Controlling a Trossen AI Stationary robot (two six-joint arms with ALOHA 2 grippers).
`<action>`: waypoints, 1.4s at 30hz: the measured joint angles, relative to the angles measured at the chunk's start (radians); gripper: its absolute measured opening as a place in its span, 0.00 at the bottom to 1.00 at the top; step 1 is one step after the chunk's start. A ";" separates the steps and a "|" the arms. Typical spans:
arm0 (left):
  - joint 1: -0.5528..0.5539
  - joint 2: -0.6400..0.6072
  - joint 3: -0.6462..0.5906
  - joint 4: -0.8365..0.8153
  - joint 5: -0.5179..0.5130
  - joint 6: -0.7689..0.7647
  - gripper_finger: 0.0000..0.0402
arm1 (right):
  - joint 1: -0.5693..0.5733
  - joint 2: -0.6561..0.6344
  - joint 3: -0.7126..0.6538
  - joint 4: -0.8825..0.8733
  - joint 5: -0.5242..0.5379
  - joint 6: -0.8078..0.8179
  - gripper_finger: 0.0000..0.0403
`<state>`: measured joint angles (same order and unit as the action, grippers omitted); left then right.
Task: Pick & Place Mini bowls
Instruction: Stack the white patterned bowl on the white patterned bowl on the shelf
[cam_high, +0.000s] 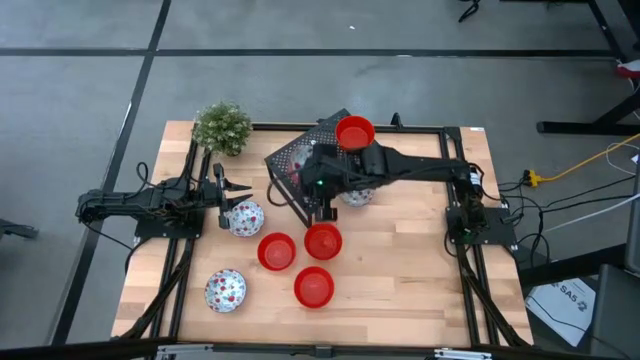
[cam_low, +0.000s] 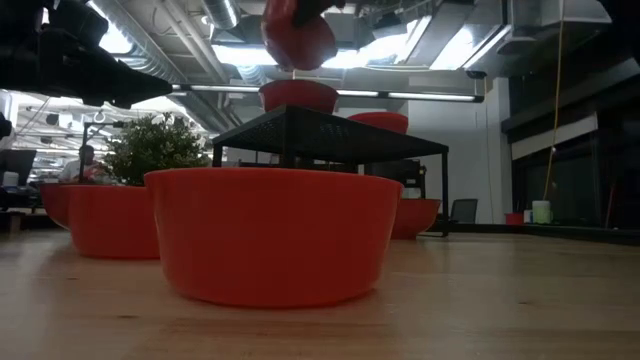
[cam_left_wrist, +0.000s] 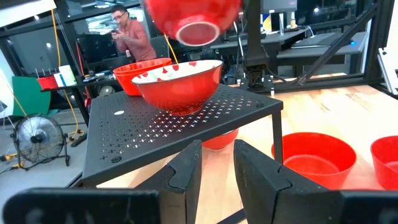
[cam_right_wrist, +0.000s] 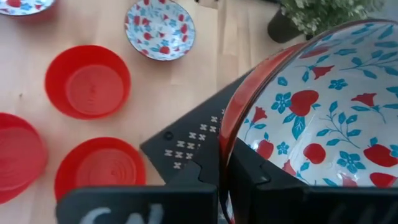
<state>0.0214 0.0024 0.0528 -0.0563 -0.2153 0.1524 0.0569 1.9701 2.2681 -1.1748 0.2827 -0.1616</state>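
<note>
My right gripper (cam_right_wrist: 222, 168) is shut on a mini bowl (cam_right_wrist: 323, 118), red outside and white with a red-and-blue print inside. It hangs above the black perforated rack (cam_left_wrist: 155, 124); the low view shows the same bowl (cam_low: 298, 40) high over the rack top. Two mini bowls stand on the rack, one printed inside (cam_left_wrist: 180, 84) and one behind it (cam_left_wrist: 140, 71). Three red bowls (cam_high: 277, 251), (cam_high: 323, 240), (cam_high: 313, 286) and two printed ones (cam_high: 245, 217), (cam_high: 225, 290) rest on the table. My left gripper (cam_left_wrist: 217, 168) waits open at the table's left, pointing level at the rack. My right gripper pinches the bowl's rim (cam_right_wrist: 225, 134), one finger inside the bowl and one against its red outer wall. The fingers slant down from the table's right side. The bowl is lifted clear and tilted, its foot ring (cam_left_wrist: 196, 31) facing down toward the left arm.
A small green plant (cam_high: 222, 127) stands at the far left corner. Another bowl (cam_left_wrist: 217, 138) sits under the rack. A person (cam_left_wrist: 127, 34) stands in the room beyond the table. Bare wood lies along the table's near right part (cam_high: 420, 280).
</note>
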 joint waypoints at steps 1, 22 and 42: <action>0.000 0.000 0.000 0.000 0.000 0.000 0.22 | -0.008 0.000 0.000 -0.003 -0.006 0.000 0.03; 0.000 0.000 0.000 0.000 0.000 0.000 0.22 | -0.059 0.000 0.000 -0.038 -0.051 -0.100 0.03; 0.000 0.000 0.000 0.000 0.000 0.000 0.22 | -0.094 0.021 -0.017 -0.063 -0.103 -0.169 0.03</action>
<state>0.0212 0.0021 0.0525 -0.0563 -0.2153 0.1524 -0.0368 1.9910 2.2509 -1.2374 0.1795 -0.3301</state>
